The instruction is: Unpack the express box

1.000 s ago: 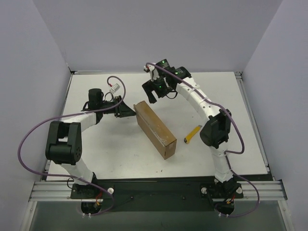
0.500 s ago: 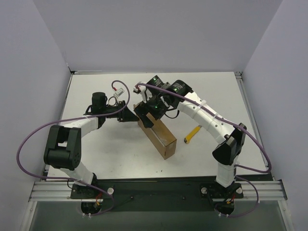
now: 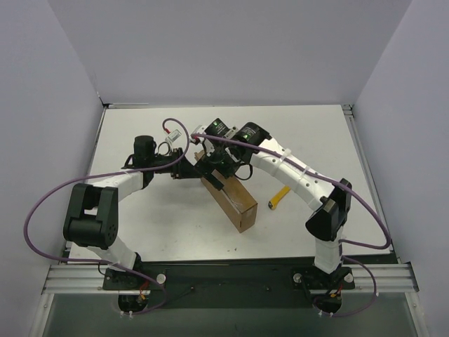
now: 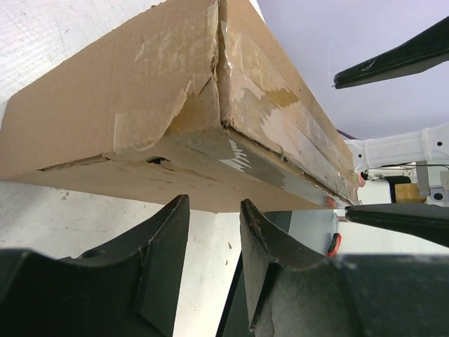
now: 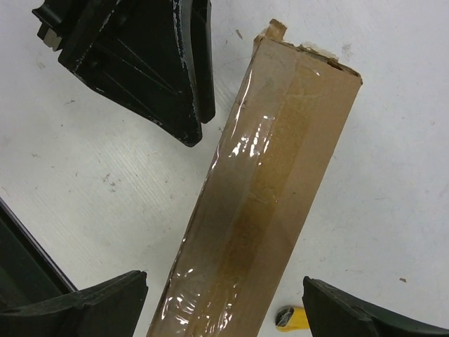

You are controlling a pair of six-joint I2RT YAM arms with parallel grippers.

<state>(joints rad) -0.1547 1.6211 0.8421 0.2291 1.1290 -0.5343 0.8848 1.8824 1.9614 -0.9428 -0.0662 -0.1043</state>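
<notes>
The express box (image 3: 236,201) is a long brown cardboard box standing on its narrow side, running diagonally across the middle of the table. Clear tape covers its top face (image 5: 273,182). My right gripper (image 3: 214,174) hovers over the box's far end, wide open, with a finger on each side of the box (image 5: 224,284) and not touching it. My left gripper (image 3: 192,169) is at the same end, well above the table. Its jaws (image 4: 215,208) are partly open with nothing between them, their tips just under the torn corner of the box (image 4: 175,105).
A small yellow-handled tool (image 3: 281,196) lies on the white table to the right of the box and shows beside it in the right wrist view (image 5: 289,319). Grey walls enclose the table on three sides. The arm bases and a rail stand along the near edge.
My right arm has swung from the back of the table to over the box's far end, and its jaws have widened. My left gripper has moved in closer to that end.
</notes>
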